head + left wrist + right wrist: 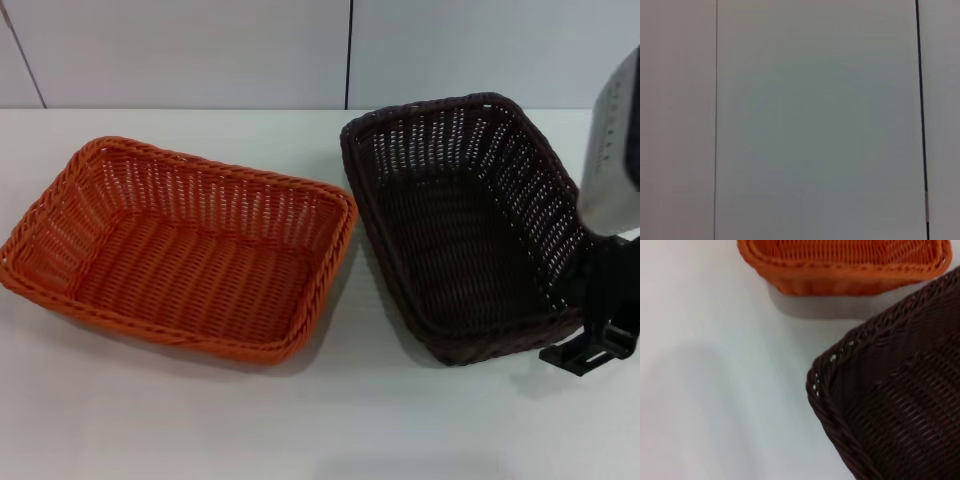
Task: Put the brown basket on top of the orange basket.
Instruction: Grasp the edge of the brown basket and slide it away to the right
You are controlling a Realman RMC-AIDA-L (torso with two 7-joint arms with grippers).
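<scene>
The brown basket (455,220) could be tipped if gripped only at its corner; the right gripper (590,345) fingers' state cannot be told.

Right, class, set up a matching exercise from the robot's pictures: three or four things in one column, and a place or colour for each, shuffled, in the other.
Things
1. orange basket
2. brown basket
3. right end effector
4. table

Descriptions
A. white surface under both baskets
B. at the near right corner of the dark basket
C. on the robot's left side, empty
D. on the robot's right side, empty, standing beside the other basket

Pairs: 1-C, 2-D, 3-B, 4-A
</scene>
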